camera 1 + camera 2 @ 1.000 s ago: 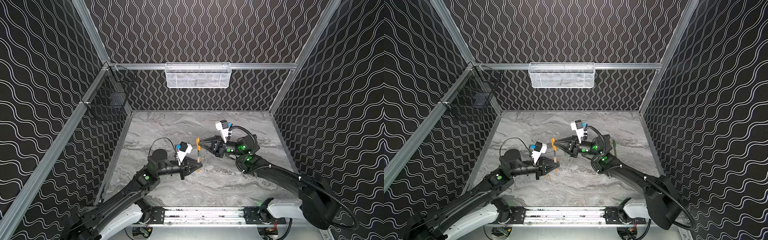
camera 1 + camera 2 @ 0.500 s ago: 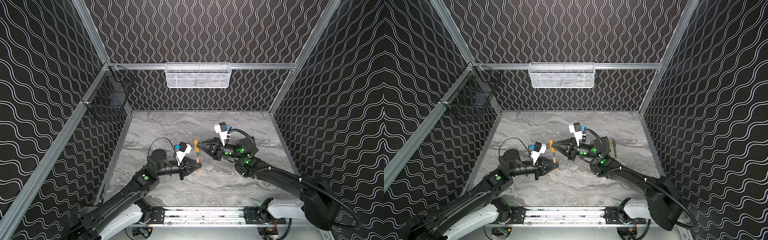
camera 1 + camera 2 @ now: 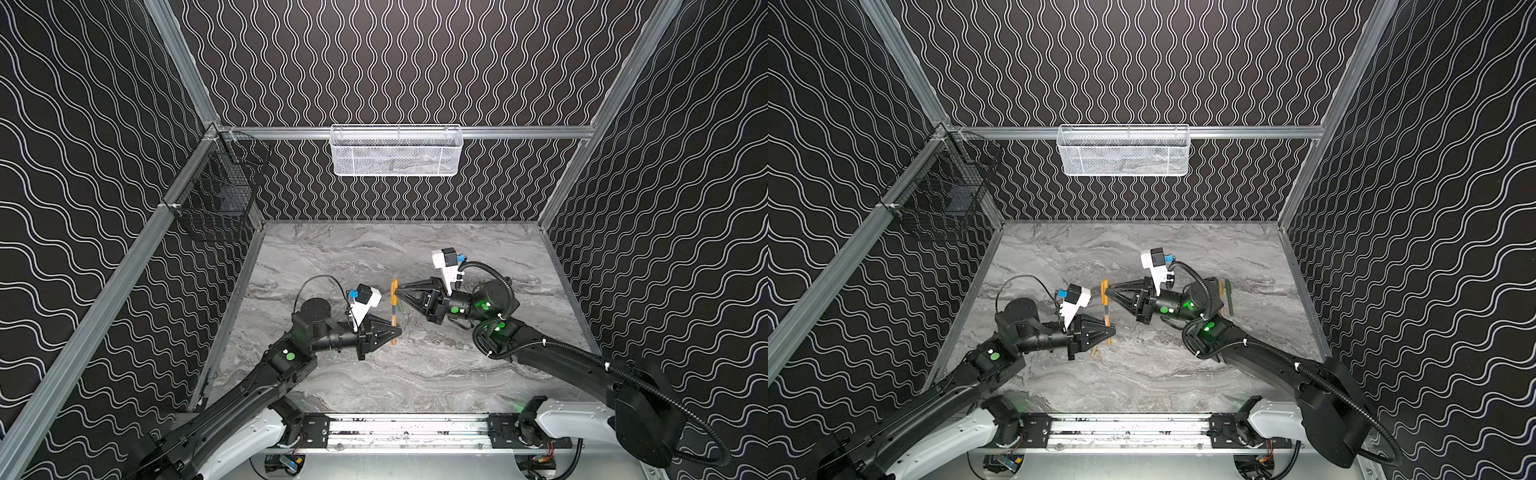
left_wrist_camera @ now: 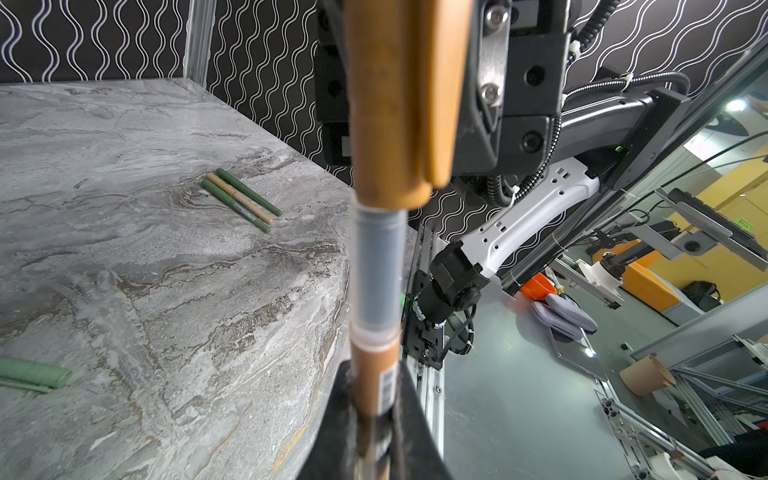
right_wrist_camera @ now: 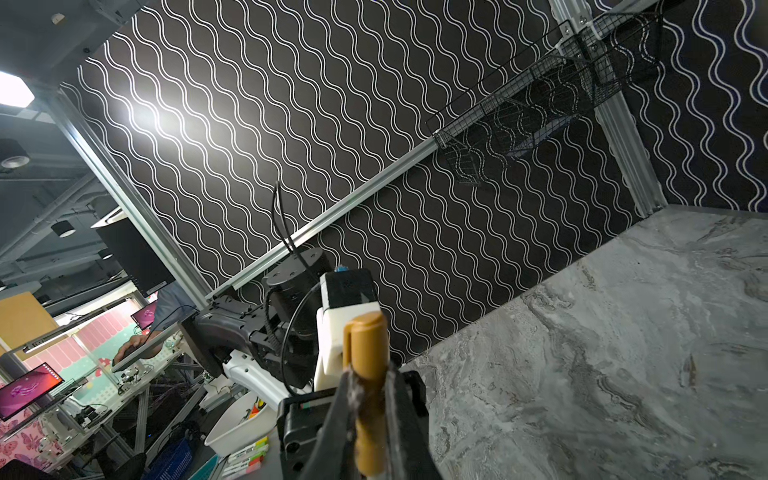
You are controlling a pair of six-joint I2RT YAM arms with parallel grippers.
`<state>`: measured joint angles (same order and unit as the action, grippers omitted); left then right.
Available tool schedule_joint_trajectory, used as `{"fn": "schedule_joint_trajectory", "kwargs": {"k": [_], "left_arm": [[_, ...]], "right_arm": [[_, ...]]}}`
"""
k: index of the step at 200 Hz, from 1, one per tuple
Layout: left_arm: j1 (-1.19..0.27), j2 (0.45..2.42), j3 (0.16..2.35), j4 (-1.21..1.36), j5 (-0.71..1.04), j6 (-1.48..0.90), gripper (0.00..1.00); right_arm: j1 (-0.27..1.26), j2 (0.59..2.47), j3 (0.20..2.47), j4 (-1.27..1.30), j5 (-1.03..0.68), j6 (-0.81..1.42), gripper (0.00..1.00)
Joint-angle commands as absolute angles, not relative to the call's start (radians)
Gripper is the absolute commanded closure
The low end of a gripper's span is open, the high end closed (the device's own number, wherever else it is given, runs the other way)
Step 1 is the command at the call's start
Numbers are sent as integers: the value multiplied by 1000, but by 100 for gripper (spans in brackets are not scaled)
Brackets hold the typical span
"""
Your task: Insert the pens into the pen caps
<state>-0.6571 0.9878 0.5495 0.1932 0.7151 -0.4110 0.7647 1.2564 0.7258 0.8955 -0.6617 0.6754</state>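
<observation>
Now my left gripper point(image 3: 397, 331) pinches the tan-orange pen point(image 4: 376, 286) by its barrel, while my right gripper point(image 3: 398, 286) clamps the matching cap point(image 4: 399, 104) partly over its tip, above the table point(image 3: 415, 374). Capping is underway; next, I judge, comes a straight push along the axis until it seats.

Over the middle of the grey marbled tabletop point(image 3: 415, 374), a tan-orange plastic pen point(image 3: 393, 321) stands upright, its top inside a tan-orange stubby cap point(image 3: 394, 284) — the left gripper point(image 3: 398, 331) on the pen from the left, the right gripper point(image 3: 397, 288) on the cap from the right. Three slim pens point(image 3: 1228, 297) lie together further right. A white mesh basket point(image 3: 395, 153) hangs on the far wall, a black wire basket point(image 3: 216, 199) at the far left.
</observation>
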Motion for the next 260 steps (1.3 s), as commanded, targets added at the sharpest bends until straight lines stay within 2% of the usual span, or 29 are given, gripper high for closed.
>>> {"fn": "schedule_joint_trajectory", "kwargs": {"k": [1,64,99,120,150,177,210,260], "left_arm": [[-650,998,566,306,673,-407,100],[-649,967,576,271,648,-392,100],[-647,959,587,244,649,-373,100],[-647,964,592,233,653,-364,100],[-647,970,595,233,665,-356,100],[-647,977,582,278,723,-357,100],[-647,973,556,343,772,-371,100],[-649,980,557,356,802,-374,100]], "right_arm": [[777,1256,736,836,-727,655,90],[779,1288,746,850,-735,657,89],[777,1251,762,771,-736,617,85],[768,1213,794,668,-748,565,80],[748,1181,849,547,-782,510,62],[738,1184,911,468,-828,472,52],[734,1193,977,373,-844,413,48],[733,1241,1069,258,-899,346,46]]}}
